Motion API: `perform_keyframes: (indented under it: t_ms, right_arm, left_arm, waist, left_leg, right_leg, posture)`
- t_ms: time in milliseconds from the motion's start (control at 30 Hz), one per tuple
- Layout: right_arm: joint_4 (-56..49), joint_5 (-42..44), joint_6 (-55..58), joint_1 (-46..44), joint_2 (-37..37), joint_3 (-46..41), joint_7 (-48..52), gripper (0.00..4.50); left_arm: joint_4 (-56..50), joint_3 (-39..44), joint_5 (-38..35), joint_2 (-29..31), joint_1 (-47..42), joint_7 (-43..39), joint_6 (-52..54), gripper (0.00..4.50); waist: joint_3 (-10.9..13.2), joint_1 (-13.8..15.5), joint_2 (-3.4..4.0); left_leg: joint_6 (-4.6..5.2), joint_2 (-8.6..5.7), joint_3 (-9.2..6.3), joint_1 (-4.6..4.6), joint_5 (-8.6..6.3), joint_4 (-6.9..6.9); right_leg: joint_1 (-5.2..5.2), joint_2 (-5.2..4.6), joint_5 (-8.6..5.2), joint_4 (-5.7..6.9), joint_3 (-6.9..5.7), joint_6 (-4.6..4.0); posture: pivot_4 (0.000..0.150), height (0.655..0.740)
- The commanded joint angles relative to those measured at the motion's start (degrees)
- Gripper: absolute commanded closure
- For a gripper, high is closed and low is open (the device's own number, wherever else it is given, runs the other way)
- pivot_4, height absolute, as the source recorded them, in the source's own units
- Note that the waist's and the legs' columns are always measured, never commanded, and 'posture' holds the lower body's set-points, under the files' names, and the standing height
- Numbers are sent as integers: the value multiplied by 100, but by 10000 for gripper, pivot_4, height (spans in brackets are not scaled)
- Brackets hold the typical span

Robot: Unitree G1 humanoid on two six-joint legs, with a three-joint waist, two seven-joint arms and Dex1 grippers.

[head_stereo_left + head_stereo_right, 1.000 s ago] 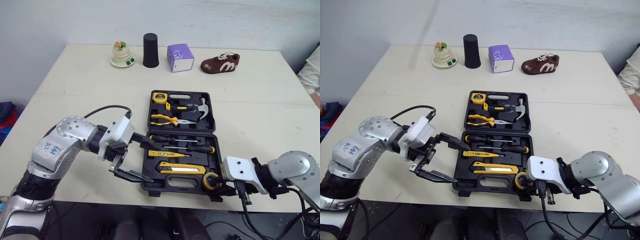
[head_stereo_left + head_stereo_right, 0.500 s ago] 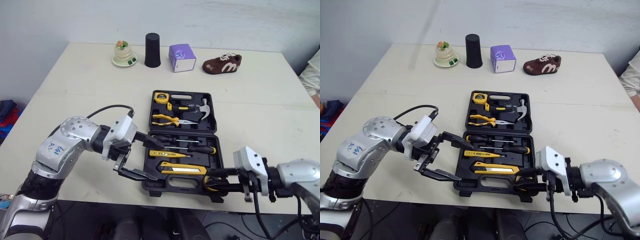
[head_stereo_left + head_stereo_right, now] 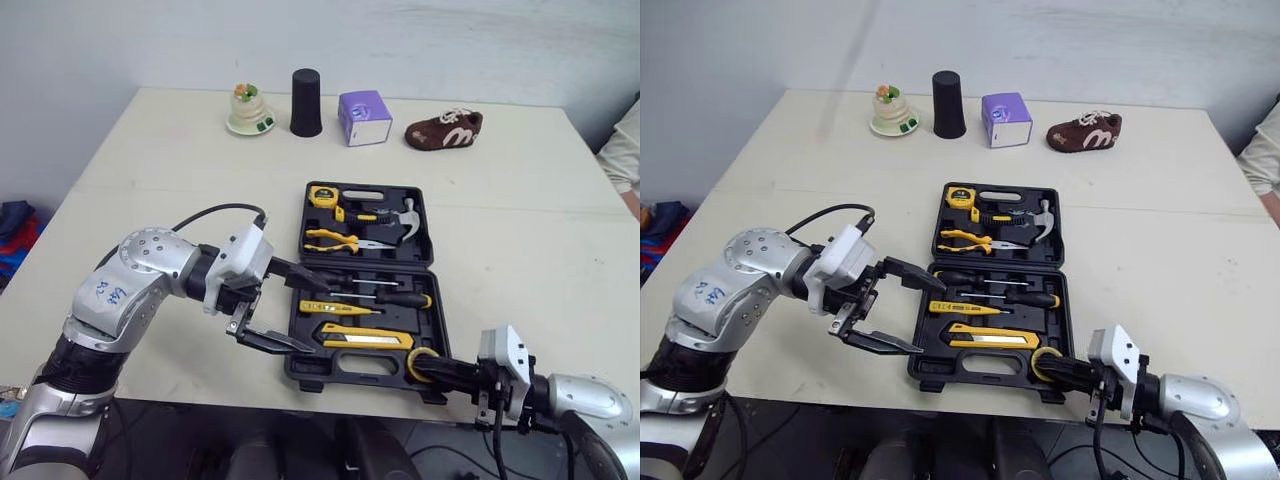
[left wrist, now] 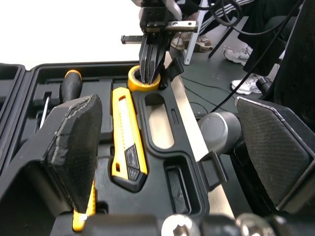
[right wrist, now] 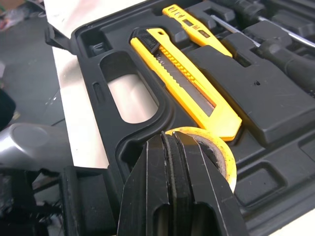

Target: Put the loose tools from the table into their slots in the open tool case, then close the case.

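**Tool case (image 3: 345,383) lying open at the near edge of the table (image 3: 160,150)**

The lid half is lying toward the far side, holding a tape measure (image 3: 320,195), pliers (image 3: 335,240) and a hammer (image 3: 405,213). The near half is carrying screwdrivers (image 3: 385,297), a slim yellow tool (image 3: 335,307) and a utility knife (image 3: 365,338). At the near right corner the right gripper (image 3: 438,370) is shut on nothing over a yellow tape roll (image 4: 141,86). Its fingers are covering a stretch of the rim, so whether the roll is seated in its recess is hard to make out. The arm behind is running out of sight at the lower right.

The left gripper (image 3: 315,317) is hovering spread wide at the case's left edge, grasping nothing, and its upper finger is overlapping the screwdrivers' left ends.

The beige tabletop is bearing, along its far edge, a small ornament (image 3: 245,110), a black cup (image 3: 305,102), a purple box (image 3: 362,117) and a brown shoe (image 3: 443,128). A pale wall is rising behind. A person's light sleeve (image 3: 625,150) is poking in at the right, the rest cut off.
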Motion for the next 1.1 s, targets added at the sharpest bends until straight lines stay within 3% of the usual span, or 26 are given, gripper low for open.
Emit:
perform_keyframes:
  t_ms: [33, 300, 467, 667, 800, 967, 1100]
  right_arm:
    - [338, -269, 56, 102, 24, 153, -178, 44256]
    - [516, 260, 1058, -120, -188, 425, -52, 44256]
    - [326, 151, 858, 119, -283, 537, 29, 44256]
    - [-355, 486, 792, 146, -390, -186, -269, 44256]
    - [-830, 1198, 1243, -150, -712, -1092, -419, 44256]
    - [-292, 1510, 1721, -1043, -1054, -1680, -702, 44256]
    - [680, 410, 1544, -1826, -1371, -1043, -1072, 45000]
  left_arm:
    - [-98, 22, -22, -13, -82, -45, -43, 0]
    - [33, -28, 30, -72, -208, -105, -59, 0]
    - [8, -60, 43, -129, -227, -84, -49, 0]
    - [23, -9, 71, -84, -131, -55, -81, 0]
    - [346, 87, 173, 37, -16, 129, 90, 0]
    - [1398, 366, 566, 129, 56, 325, -380, 0]
    - [2451, 486, 905, 171, -104, 262, -805, 11876]
  waist:
    - [-6, -1, -9]
    - [-21, -26, -34]
    - [-46, 7, -72]
    - [-46, 101, -70]
    - [-29, 106, -41]
    - [-27, 93, -38]
    - [-27, 110, -38]
  left_leg:
    - [1, 0, 0, 5, -1, 0]
    - [-1, 4, -4, 31, -6, -6]
    - [-3, 8, -15, 31, -10, -10]
    - [1, 10, -18, 26, -22, -10]
    - [5, 7, -9, 22, -25, -8]
    - [9, 9, -10, 27, -27, -9]
    - [17, 9, -8, 7, -32, -10]
  right_leg:
    - [6, 0, 0, 0, 0, 0]
    - [42, 1, -1, -3, -2, -5]
    - [48, 1, -4, -14, -11, -9]
    - [49, -1, -4, -26, -18, -9]
    - [44, -7, -3, -27, -14, -6]
    - [41, -3, -3, -23, -16, -8]
    - [15, -6, -5, -26, -20, -12]
  posture:
    - [1500, 7339]
    - [1500, 7339]
    - [1500, 7339]
    - [1500, 7339]
    - [1500, 7339]
    - [1500, 7339]
    - [1500, 7339]
